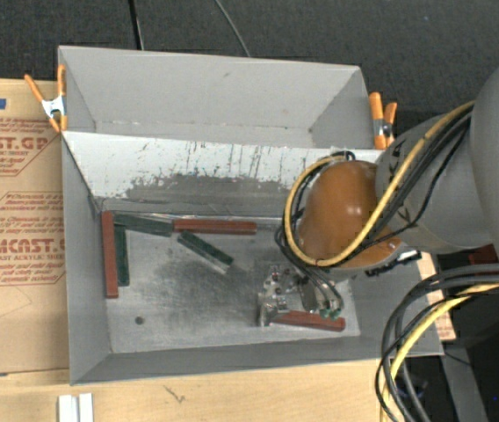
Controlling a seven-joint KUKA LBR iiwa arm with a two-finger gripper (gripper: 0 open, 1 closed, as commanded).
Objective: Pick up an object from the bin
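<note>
My gripper is low in the bin's front right part, under the arm's orange dome. A red-brown flat stick lies on the floor right beside it, running to the right along the front wall. The gripper stands at this stick's left end; whether it touches the stick I cannot tell. A dark green stick lies at a slant a little to the back left of the gripper.
Along the back of the floor lie a red-brown stick and a green stick. By the left wall another red-brown stick and a green stick lie lengthwise. The arm and cables cover the bin's right side.
</note>
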